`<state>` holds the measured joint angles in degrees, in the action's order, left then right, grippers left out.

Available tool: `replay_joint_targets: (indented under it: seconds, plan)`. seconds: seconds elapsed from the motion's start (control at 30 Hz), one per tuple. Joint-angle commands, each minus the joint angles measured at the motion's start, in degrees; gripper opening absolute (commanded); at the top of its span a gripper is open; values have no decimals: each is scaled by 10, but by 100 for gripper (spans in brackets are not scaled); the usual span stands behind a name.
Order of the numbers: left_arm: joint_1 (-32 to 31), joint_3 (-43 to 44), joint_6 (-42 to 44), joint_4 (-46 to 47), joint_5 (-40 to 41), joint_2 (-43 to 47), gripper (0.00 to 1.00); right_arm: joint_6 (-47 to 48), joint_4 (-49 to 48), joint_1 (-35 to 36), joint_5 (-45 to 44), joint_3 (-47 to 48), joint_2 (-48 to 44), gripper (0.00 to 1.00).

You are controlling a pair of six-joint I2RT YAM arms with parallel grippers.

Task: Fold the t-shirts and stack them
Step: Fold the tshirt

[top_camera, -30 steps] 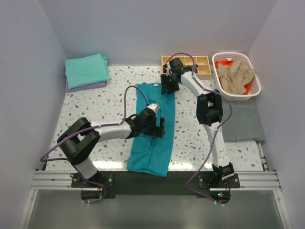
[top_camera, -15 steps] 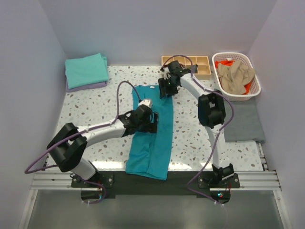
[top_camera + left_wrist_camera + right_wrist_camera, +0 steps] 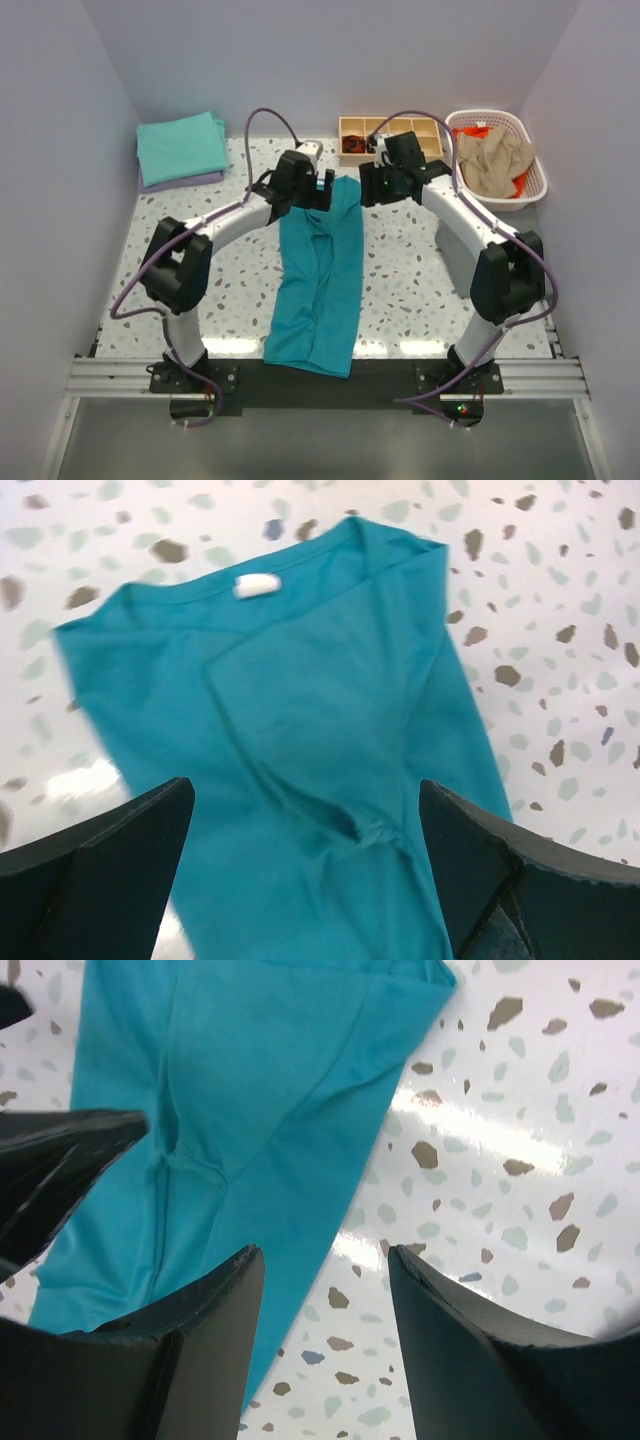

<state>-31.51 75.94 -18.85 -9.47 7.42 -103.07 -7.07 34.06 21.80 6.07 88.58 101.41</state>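
A deep teal cotton t-shirt (image 3: 320,270), already narrowed into a long strip, lies on the speckled white worktop (image 3: 420,280) with its long axis running from the near edge, between the two arm bases, away to the far side. Its collar end is the far end. Both arms reach to that end. The left pincer (image 3: 305,810) hovers over the collar's left part, jaws spread wide and empty. The right pincer (image 3: 325,1260) hangs at the shirt's right edge, jaws partly apart and gripping nothing, with one finger seemingly above the fabric and the other above bare worktop, though the angle makes that hard to confirm. Neither arm is clearly nearer, since the collar end sits between them. The likely next move is a pinch at each far corner to carry that end back along the strip toward the near hem.

At the far left corner, a folded aqua-green t-shirt (image 3: 180,148) rests on a folded lavender one (image 3: 185,182). At the far right, a white plastic lattice basket (image 3: 530,185) holds a crumpled tan t-shirt (image 3: 495,160) lying over an orange one (image 3: 470,132). Beside it, a small wooden compartment tray (image 3: 428,140) has something dark in its leftmost cell, too small to identify.
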Motion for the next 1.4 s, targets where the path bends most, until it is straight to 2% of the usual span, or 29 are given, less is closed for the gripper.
replay_joint_targets:
  seconds: [0.0,0.27,0.63,1.13,1.37]
  plan:
    - [13,65,28,52,-132,-77,98,-13,-22,0,-19,-72,-22,57]
    - [38,88,-2,64,-152,-120,92,-20,-39,0,-9,-134,-34,57]
    - [47,105,-32,33,-139,-155,89,-22,-44,1,-4,-145,-21,57]
    - [56,116,-46,28,-116,-182,90,-22,-47,1,-4,-150,-11,57]
    - [56,130,-50,23,-127,-201,82,-22,-44,0,-11,-152,-9,56]
